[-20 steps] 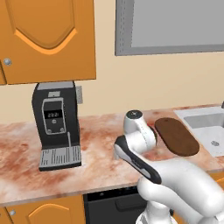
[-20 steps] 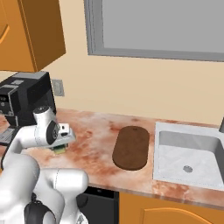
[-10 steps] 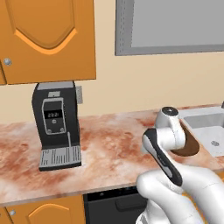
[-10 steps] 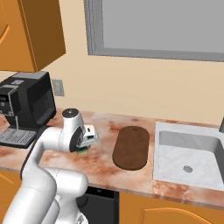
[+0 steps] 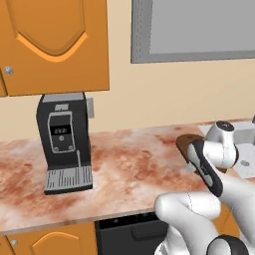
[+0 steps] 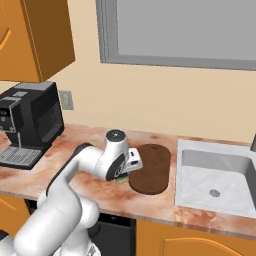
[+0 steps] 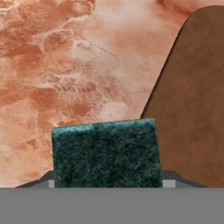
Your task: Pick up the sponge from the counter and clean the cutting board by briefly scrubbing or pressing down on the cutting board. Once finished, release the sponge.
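My gripper (image 6: 122,175) is shut on the sponge (image 7: 105,153), whose dark green top fills the lower middle of the hand view; a sliver of the sponge (image 6: 120,179) shows under the hand in the right base view. The hand hovers low over the marbled counter (image 7: 65,65), right at the left edge of the dark brown cutting board (image 6: 150,167). The cutting board (image 7: 192,105) lies just right of the sponge. In the left base view the arm hides most of the cutting board (image 5: 185,143).
A black coffee machine (image 5: 64,142) with a grey drip tray stands at the counter's left end. A sink (image 6: 217,175) lies right of the board. Orange wall cabinets (image 5: 50,45) hang above the machine.
The arm has swung to the right along the counter, carrying the sponge from near the coffee machine to the cutting board's left edge.
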Available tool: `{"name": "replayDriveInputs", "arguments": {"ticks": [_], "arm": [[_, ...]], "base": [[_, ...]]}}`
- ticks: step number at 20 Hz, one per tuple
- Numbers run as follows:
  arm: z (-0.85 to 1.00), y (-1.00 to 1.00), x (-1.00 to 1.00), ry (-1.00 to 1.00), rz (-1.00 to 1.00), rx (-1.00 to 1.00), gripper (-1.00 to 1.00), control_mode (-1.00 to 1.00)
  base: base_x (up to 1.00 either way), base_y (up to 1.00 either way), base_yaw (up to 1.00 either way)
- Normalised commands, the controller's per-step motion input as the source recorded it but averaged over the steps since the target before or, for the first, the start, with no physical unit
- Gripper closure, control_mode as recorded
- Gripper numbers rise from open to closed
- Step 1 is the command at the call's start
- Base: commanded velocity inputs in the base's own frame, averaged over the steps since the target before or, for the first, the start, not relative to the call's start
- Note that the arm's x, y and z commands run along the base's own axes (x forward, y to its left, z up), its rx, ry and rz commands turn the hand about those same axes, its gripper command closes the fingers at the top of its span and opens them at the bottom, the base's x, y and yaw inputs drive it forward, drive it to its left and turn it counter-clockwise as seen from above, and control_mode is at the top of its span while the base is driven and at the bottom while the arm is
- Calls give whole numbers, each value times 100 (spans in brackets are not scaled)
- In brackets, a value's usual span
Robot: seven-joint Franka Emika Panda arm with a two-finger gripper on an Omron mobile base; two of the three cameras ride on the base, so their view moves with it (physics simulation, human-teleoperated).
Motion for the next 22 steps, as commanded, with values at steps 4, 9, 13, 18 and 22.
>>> {"name": "replayDriveInputs", "arguments": {"ticks": [4,9,13,18,22], "arm": [[2,-85,16,12,0,0,100,-100],[-11,-69,25,6,9,1,100,-100],[-23,-53,28,0,26,5,100,-100],[-22,-44,15,1,22,2,100,-100],[-16,-16,17,14,16,0,100,-100]], "base": [[0,0,0],[0,0,0],[0,0,0],[0,0,0],[0,0,0]]}}
